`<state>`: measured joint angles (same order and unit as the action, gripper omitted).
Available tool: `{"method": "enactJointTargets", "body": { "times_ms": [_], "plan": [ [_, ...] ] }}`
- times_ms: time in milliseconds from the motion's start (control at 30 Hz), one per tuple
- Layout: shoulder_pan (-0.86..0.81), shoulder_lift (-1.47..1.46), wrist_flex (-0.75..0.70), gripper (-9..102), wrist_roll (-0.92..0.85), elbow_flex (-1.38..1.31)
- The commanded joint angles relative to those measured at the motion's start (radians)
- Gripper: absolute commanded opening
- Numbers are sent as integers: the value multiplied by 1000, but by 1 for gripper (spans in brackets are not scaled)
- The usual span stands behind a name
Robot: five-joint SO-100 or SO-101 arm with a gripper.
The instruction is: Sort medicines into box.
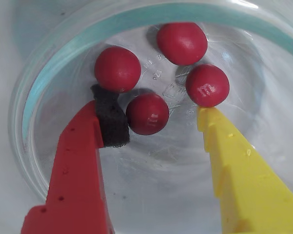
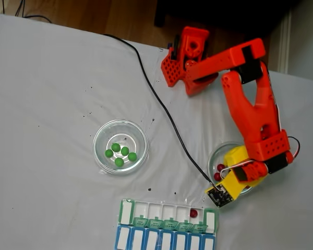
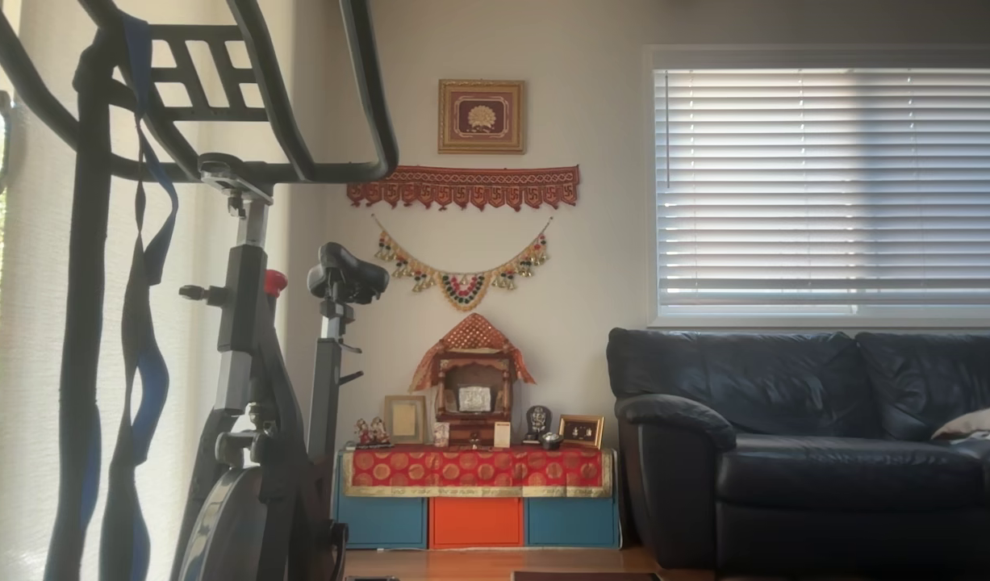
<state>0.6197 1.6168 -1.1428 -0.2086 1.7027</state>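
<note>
1. Pincer (image 1: 163,114) stands open inside the clear glass dish (image 1: 49,63), gripping nothing; in the wrist view its red finger (image 1: 78,165) with the black foam pad (image 1: 110,117) comes in from 7 o'clock and its yellow finger (image 1: 239,175) from 5 o'clock.

2. Four red medicines lie in that dish. The nearest red ball (image 1: 147,114) sits between the fingers, touching or almost touching the foam pad and well apart from the yellow tip.

3. A second ball (image 1: 207,85) rests right at the yellow fingertip, at 12 o'clock from it; a third (image 1: 117,69) lies just above the foam pad at 11 o'clock, and a fourth (image 1: 182,43) is farther off at 12 o'clock.

4. To do the pick well, I judge the pincer should centre on the nearest ball and close slowly, so the yellow finger slips past the ball at its tip instead of knocking it. These glossy rounds will likely roll or squirt out on the slick glass if squeezed off-centre.

5. In the fixed view the box (image 2: 126,211) lies on the bench (image 2: 41,78) at 8 o'clock from the arm, lids open, with one red ball (image 2: 193,212) already in a compartment near its right end.

6. Five green medicines (image 2: 119,152) wait in a second glass dish (image 2: 100,136), at 9 o'clock from the pincer, so most of the sorting remains.
</note>
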Motion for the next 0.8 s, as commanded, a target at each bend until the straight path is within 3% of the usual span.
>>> {"method": "enactJointTargets", "body": {
  "times_ms": [0, 767],
  "plan": [
    [26, 5, 34, 25, 3, -14],
    [32, 3, 51, 17, 20, -9]
  ]
}}
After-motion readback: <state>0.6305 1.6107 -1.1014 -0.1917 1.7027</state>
